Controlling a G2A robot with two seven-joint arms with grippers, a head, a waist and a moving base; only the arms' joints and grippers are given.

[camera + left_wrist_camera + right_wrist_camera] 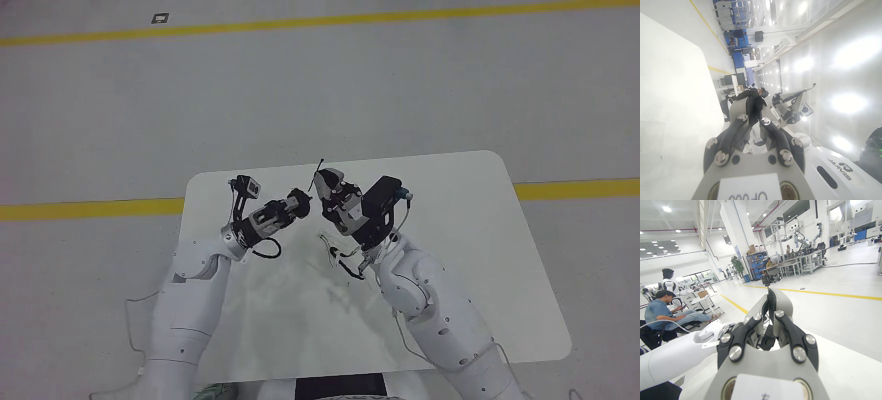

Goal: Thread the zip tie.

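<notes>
over the middle of the white table [470, 230], both forearms lifted clear of the surface and angled inward from bent elbows. pinches the zip tie [769, 287] in the right gripper [769, 294], pads pressed together on the thin black strip, wrist turned so that the fingers point away from the body and slightly toward the left arm. leaves the free end of the tie running straight on past the fingertips, out over the table's far half. holds the left gripper [297, 203] somewhat lower, aimed across at the right one, tips near each other but apart, forearm slanting in from the table's left edge. shows the left fingers [737, 109] drawn together too; cannot tell whether anything sits between the dark pads. from the left wrist, faces the right gripper just ahead, with the tie's tip poking out beyond it.
</notes>
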